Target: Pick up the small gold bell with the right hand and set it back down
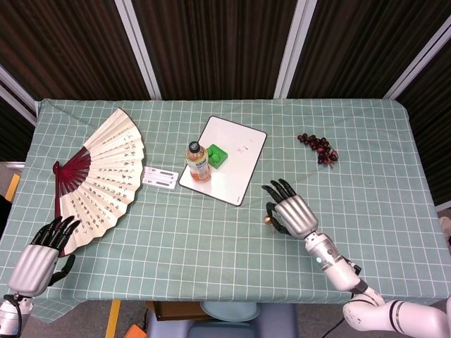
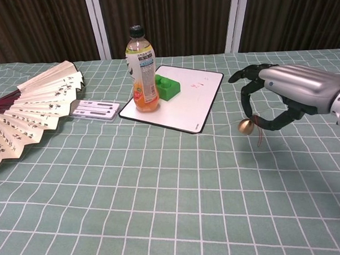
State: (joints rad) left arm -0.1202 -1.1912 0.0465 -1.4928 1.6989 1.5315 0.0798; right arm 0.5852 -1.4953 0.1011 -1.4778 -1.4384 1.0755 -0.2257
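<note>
Checked green tablecloth point(image 2: 133, 191) below right hand point(image 2: 295, 88) pinching gold bell point(image 2: 247, 126) (clear of the cloth).

A green checked tablecloth point(image 1: 176, 239) covers the table. An open paper fan point(image 1: 99, 179) with red ribs lies spread at the left. Just beside it rests a small flat white packet point(image 1: 160, 177). Near the middle lies a white board point(image 1: 224, 169), bearing an upright bottle of orange drink point(image 1: 198, 162) at its near left corner and a green toy brick point(image 1: 217, 155) close behind it. A bunch of dark grapes point(image 1: 318, 148) lies well apart at the right.
</note>
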